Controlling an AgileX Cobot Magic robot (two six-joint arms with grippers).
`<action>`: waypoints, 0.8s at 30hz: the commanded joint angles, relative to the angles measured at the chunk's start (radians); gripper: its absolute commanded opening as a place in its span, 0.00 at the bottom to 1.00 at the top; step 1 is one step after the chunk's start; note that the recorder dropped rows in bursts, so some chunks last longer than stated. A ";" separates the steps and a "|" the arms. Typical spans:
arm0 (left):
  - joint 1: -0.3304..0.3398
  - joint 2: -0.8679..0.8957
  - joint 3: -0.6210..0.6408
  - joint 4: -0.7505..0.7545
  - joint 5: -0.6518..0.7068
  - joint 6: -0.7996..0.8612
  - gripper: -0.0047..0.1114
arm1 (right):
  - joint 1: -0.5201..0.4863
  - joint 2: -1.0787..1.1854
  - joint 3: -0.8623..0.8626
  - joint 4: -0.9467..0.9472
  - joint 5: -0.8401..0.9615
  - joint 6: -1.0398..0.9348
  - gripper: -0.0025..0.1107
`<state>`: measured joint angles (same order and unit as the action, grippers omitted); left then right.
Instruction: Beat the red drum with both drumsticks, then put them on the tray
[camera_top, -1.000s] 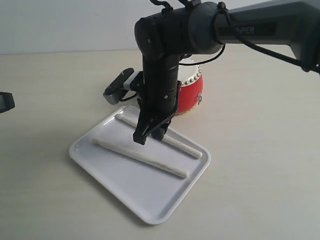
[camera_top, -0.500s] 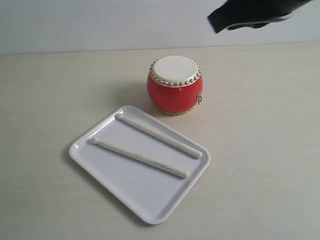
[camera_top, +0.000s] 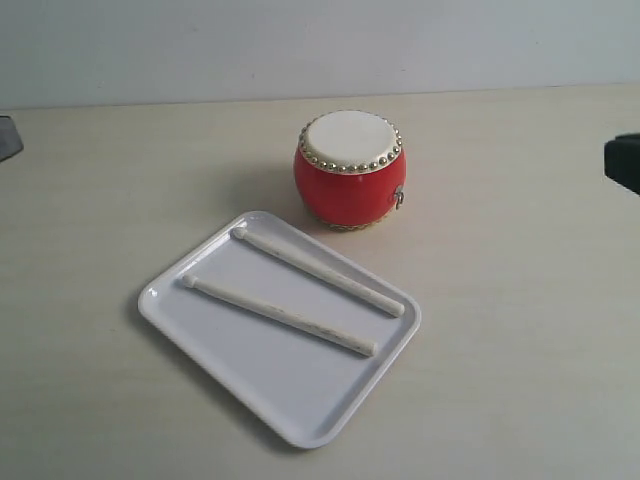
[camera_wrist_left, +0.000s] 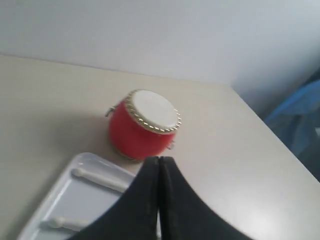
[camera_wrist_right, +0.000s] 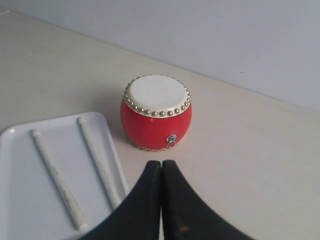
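Observation:
The red drum (camera_top: 350, 170) stands upright on the table behind the white tray (camera_top: 240, 375). Both pale drumsticks (camera_top: 318, 271) (camera_top: 278, 314) lie side by side flat in the tray, untouched. The drum (camera_wrist_left: 142, 125) and a tray corner (camera_wrist_left: 65, 190) show in the left wrist view beyond my left gripper (camera_wrist_left: 159, 161), shut and empty. My right gripper (camera_wrist_right: 161, 164) is shut too, empty, held back from the drum (camera_wrist_right: 156, 112), with the tray (camera_wrist_right: 15, 190) and sticks (camera_wrist_right: 99, 161) beside it. In the exterior view only dark bits of the arms show at the left edge (camera_top: 8, 137) and right edge (camera_top: 624, 162).
Pale tabletop (camera_top: 520, 330) spreads around the tray and drum, with a light wall (camera_top: 300, 45) behind. A blue object (camera_wrist_left: 300, 125) sits past the table's edge in the left wrist view.
The right arm, which stood over the tray with its gripper by the sticks, has lifted away and pulled back to the right edge. The sticks and drum have not moved.

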<state>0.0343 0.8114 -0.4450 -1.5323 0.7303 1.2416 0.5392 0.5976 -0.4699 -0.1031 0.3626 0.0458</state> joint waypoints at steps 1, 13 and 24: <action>-0.125 -0.029 0.002 -0.005 -0.021 0.006 0.04 | -0.006 -0.140 0.057 -0.007 -0.017 0.020 0.02; -0.156 -0.030 0.002 -0.019 -0.089 0.006 0.04 | -0.004 -0.291 0.057 -0.003 -0.016 0.036 0.02; -0.156 -0.036 0.002 0.021 -0.121 0.061 0.04 | -0.004 -0.292 0.057 -0.003 -0.016 0.036 0.02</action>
<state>-0.1148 0.7853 -0.4450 -1.5334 0.6415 1.2648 0.5392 0.3108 -0.4167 -0.1031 0.3570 0.0785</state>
